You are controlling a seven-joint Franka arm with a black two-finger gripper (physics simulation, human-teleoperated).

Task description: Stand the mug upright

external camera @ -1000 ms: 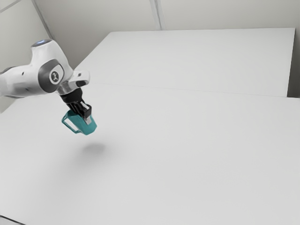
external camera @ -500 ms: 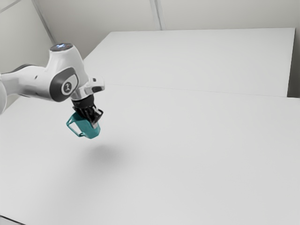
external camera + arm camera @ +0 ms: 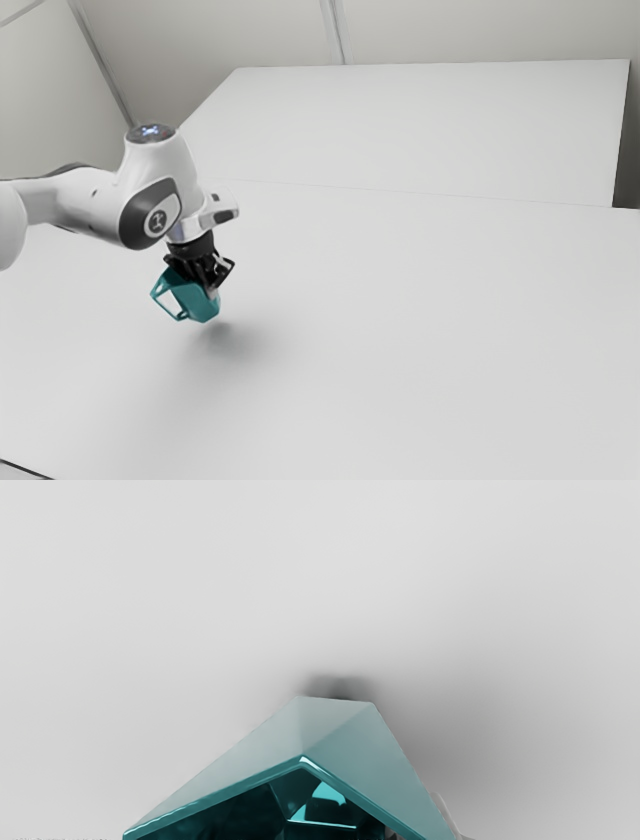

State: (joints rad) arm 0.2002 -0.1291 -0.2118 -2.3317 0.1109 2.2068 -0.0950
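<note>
A: So what's the exterior view showing?

B: The arm (image 3: 150, 190) is reaching in from the exterior view's left, and the gripper (image 3: 212, 288) is pointing down at the table (image 3: 420, 330). It's clamping the teal mug (image 3: 200, 308) by its wall, up near the mouth.

A: Is the mug sitting upright?

B: Nah, it's leaning pretty hard. It's hanging a little above the table, toward the exterior view's left. The base is slanting down toward that view's right, and the handle (image 3: 164, 306) is sticking out toward its left. A soft shadow (image 3: 230, 342) is lying on the table near the base.

A: Ok, and the wrist view?

B: The mug's mouth is facing back at the hand, so the angular rim (image 3: 302, 761) and some of the shiny dark inside (image 3: 240, 812) are showing. The base is pointing away, toward the table, with a dark patch of shadow showing just past it.

A: Are the fingers actually gripping?

B: Looks like it. One finger (image 3: 444, 812) is pressing on the wall from outside, and a bit of the other is peeking out inside the mouth, so they're pinching the wall between them.
</note>
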